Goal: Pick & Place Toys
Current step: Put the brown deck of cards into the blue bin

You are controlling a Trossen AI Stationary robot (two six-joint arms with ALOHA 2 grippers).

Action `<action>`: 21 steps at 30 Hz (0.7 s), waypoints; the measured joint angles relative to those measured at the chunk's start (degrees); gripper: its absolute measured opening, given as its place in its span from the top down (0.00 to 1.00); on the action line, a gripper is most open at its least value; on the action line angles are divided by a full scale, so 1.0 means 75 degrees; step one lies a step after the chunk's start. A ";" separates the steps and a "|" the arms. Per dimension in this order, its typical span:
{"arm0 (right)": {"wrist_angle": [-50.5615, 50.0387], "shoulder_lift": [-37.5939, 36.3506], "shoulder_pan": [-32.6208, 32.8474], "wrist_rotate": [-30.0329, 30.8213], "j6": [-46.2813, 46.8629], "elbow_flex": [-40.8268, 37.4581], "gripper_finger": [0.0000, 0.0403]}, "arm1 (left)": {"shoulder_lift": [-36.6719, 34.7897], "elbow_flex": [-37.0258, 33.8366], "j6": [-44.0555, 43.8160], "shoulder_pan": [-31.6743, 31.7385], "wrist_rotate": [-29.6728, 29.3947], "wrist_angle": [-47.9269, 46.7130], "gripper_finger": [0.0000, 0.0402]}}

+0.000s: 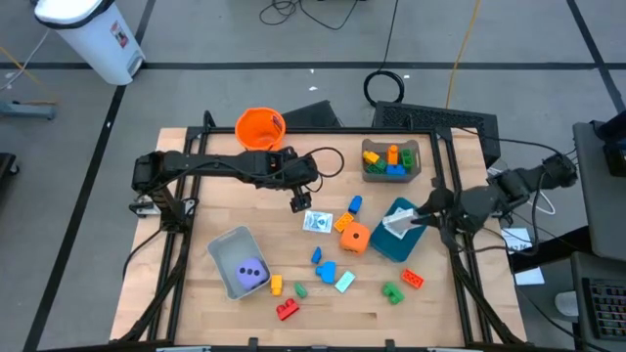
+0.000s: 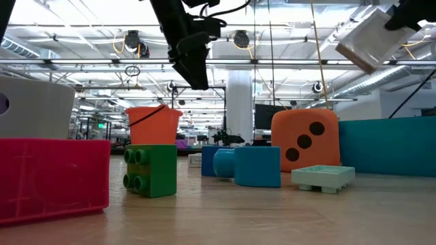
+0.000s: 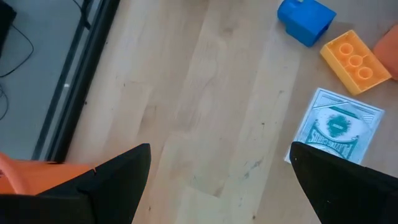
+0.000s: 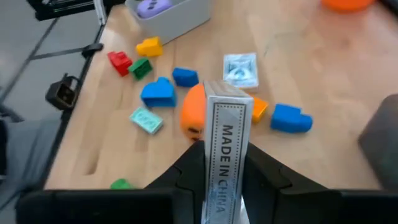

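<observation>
Two dice: orange die (image 1: 354, 238) on the table, purple die (image 1: 251, 273) in the grey bin (image 1: 227, 246). Right gripper (image 4: 225, 163) clamps a white card box (image 4: 226, 149) above, seemingly, the teal bin (image 1: 393, 247). Left gripper (image 3: 217, 177) jaws wide, empty; one card box (image 3: 336, 127) just beside one finger.

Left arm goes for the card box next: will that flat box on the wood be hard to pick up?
Likely not: the card box lies flat on the table, but its sides are thick enough to pinch. It looks like a boxed deck, so probably light but not bendy. The open left gripper may still slide it.

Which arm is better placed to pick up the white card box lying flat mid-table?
Left. The left gripper hangs open just beside the white card box. The right gripper is shut on a card box over the teal bin.
</observation>
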 joint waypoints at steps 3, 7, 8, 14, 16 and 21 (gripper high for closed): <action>-0.0009 0.0003 -0.0577 -0.0863 -0.0046 0.0000 0.83 | 0.0000 0.0000 0.0003 0.0000 0.0385 0.0014 0.02; -0.0161 0.0050 -0.1430 -0.1723 -0.0237 0.0000 0.83 | 0.0000 0.0000 0.0034 -0.0002 0.0650 0.0174 0.02; -0.0192 0.0085 -0.1664 -0.1935 -0.0309 -0.0012 0.83 | 0.0000 0.0000 0.0035 -0.0003 0.0697 0.0208 0.02; 0.0050 0.0249 -0.3167 -0.3824 -0.0723 -0.0575 0.83 | 0.0000 0.0000 0.0224 0.0000 0.0824 0.0415 0.02; 0.0257 0.0321 -0.3691 -0.4407 -0.0889 -0.0820 0.83 | 0.0000 0.0000 0.0235 0.0000 0.0854 0.0431 0.02; 0.0634 0.0477 -0.5003 -0.5726 -0.1434 -0.1269 0.83 | 0.0000 0.0000 0.0239 -0.0003 0.0965 0.0432 0.02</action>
